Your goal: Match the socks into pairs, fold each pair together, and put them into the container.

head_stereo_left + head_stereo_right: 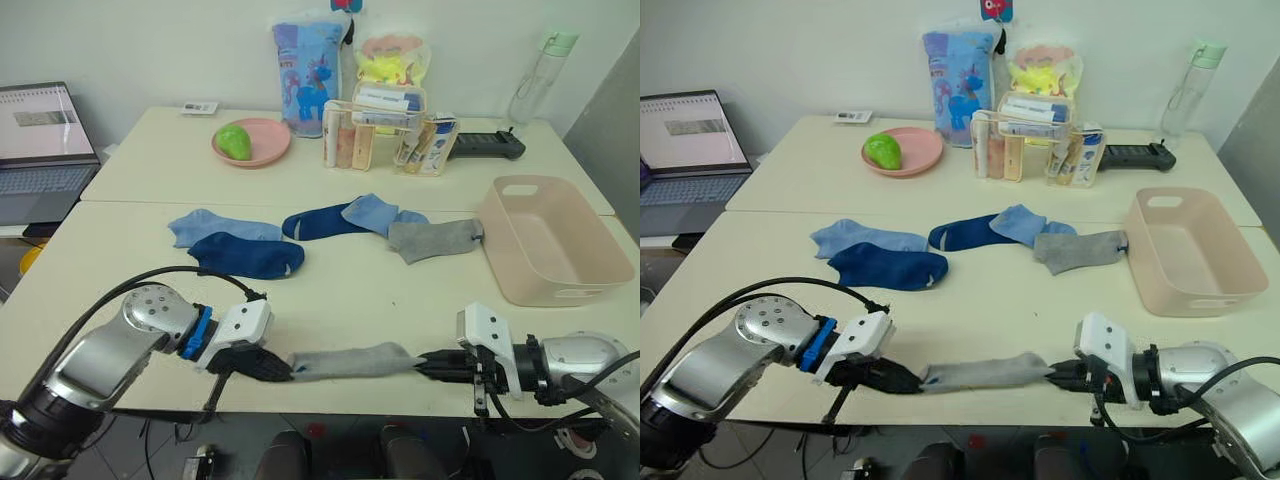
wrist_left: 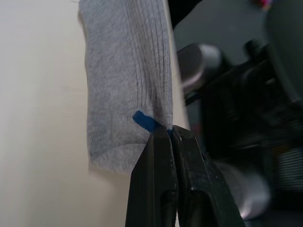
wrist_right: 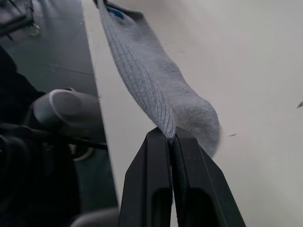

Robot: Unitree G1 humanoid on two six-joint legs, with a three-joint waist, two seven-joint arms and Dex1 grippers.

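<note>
at the table's near edge we pinch one grey sock [image 1: 352, 362] taut, left gripper [image 1: 268, 367] clamped on its cuff and right gripper [image 1: 432, 364] on its toe, to carry it flat toward its grey mate [image 1: 435, 239] beside the pink tub [image 1: 556, 238].

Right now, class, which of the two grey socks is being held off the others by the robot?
The grey sock at the table's near edge, stretched between the left gripper and right gripper; the other grey sock lies loose beside the container.
</note>
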